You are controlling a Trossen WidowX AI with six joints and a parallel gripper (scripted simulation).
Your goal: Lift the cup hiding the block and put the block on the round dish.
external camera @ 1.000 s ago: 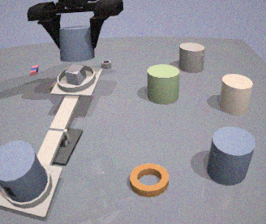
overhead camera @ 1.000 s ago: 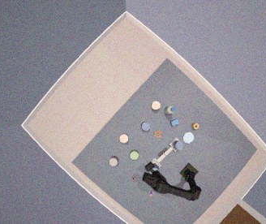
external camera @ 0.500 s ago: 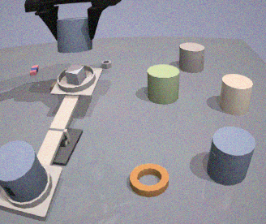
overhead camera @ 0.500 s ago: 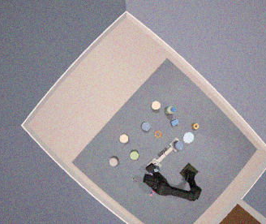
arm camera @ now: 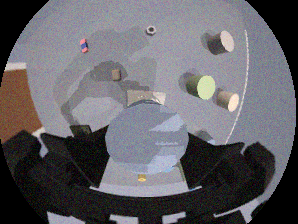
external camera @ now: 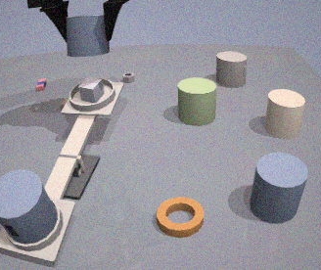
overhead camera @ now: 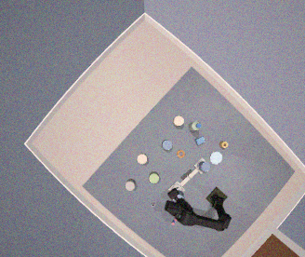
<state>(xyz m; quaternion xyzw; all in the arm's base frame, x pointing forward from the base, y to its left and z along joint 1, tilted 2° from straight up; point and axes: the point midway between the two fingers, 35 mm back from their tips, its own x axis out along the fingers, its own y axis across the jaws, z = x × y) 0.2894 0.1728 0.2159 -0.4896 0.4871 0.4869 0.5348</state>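
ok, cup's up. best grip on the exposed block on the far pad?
Probably from straight above, fingers on two opposite flat side faces of the block. It sits inside a raised ring on the balance pad, so a sideways approach would likely hit the ring, while the top half stands proud of it. The gripper is shut on the lifted cup, which must be set down first.

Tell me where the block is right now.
In the exterior view the block sits uncovered on the balance's far pad, upper left, directly under the lifted cup held by the gripper.
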